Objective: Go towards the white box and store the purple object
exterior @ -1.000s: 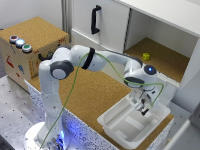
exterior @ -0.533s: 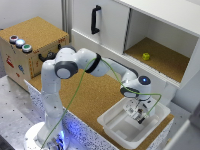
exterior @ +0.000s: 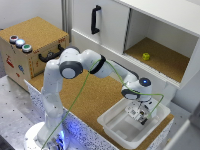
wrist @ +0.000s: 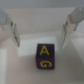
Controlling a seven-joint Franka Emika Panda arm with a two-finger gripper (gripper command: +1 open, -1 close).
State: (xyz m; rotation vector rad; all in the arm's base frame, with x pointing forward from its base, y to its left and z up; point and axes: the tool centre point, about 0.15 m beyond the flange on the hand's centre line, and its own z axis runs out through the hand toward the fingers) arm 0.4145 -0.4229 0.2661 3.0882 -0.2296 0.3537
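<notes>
Pincer (wrist: 41, 31) wide open, empty-jawed

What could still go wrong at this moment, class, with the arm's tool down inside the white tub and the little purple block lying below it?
Two risks, both judgements:
1. The tool is open with the purple block lying loose on the white tub floor; a finger could clip and shift it when lifting away.
2. In the exterior view the tool sits near the tub's far wall, so a sideways exit might snag the rim.
</notes>
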